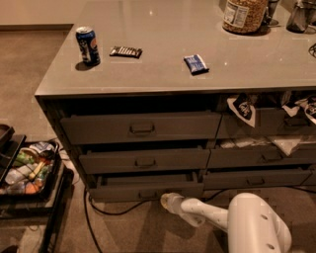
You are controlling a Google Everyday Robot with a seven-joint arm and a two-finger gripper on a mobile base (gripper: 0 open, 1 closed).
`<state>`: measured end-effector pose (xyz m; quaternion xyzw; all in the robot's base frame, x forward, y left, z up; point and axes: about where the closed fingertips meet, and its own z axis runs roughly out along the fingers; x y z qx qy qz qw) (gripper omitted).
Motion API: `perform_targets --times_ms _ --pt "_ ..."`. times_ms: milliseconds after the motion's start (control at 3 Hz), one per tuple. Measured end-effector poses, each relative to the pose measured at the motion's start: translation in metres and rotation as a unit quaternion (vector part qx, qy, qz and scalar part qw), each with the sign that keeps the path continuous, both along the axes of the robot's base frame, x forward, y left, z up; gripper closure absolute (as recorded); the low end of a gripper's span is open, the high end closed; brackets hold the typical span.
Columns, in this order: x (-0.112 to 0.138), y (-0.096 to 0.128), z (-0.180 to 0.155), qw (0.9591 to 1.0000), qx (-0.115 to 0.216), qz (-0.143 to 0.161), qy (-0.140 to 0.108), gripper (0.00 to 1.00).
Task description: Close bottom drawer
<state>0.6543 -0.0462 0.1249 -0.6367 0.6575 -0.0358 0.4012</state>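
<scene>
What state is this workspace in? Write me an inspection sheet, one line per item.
Surface: glossy grey countertop, carrying items.
Job's things: shallow dark grey bottom drawer, left stack, partly open.
Clutter: blue soda can, dark flat snack wrapper, blue snack packet, clear jar; cloth and paper spilling from right-hand drawers.
Tool: pale rounded tool near the floor, just before the bottom drawer's front, right of centre; contact unclear.
Cables: black cable on the floor below the drawer's left corner.
Surroundings: beige carpet; black tray rack of bottles and packets at left.
</scene>
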Motion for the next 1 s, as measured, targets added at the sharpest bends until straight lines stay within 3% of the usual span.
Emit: perform_targets --times_ms 667,1000 --pt "0.053 0.001 0.004 0.9995 -0.005 0.012 -0.029 1.00" --pt "0.053 0.001 0.004 0.9995 -0.005 0.012 -0.029 1.00"
